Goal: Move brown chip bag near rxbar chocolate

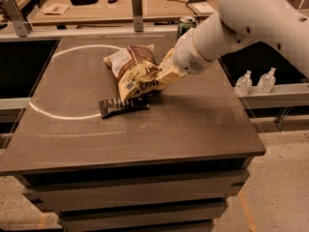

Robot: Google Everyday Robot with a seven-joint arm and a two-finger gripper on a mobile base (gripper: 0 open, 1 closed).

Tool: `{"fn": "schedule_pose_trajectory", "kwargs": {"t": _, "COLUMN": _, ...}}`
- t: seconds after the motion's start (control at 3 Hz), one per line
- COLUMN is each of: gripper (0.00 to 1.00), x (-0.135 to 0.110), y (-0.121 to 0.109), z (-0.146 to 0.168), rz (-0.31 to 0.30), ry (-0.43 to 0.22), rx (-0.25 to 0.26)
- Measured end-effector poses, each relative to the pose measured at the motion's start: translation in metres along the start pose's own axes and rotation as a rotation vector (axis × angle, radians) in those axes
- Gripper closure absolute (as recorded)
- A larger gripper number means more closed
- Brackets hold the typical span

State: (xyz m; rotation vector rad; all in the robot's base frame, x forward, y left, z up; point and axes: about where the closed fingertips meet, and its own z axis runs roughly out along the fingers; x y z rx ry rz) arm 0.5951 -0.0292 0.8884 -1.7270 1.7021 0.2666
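Observation:
The brown chip bag (133,71) is crinkled, tan-yellow and brown with a white label patch. It hangs tilted in my gripper (161,76), which is shut on the bag's right edge. The bag's lower end sits just over the right part of the rxbar chocolate (121,105), a slim dark bar with white lettering lying flat on the table (193,124). My white arm reaches in from the upper right.
A green can (185,24) stands at the table's far edge behind my arm. Two small clear bottles (256,81) stand on a ledge to the right. A bench with cables and tools runs behind the table.

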Motion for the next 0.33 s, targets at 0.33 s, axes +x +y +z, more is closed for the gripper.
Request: {"fn": "schedule_pose_trajectory", "kwargs": {"t": 0.33, "gripper": 0.83, "x": 0.0051, "y": 0.0000, "z": -0.0009, "rz": 0.111, "ry": -0.047, "rx": -0.050}}
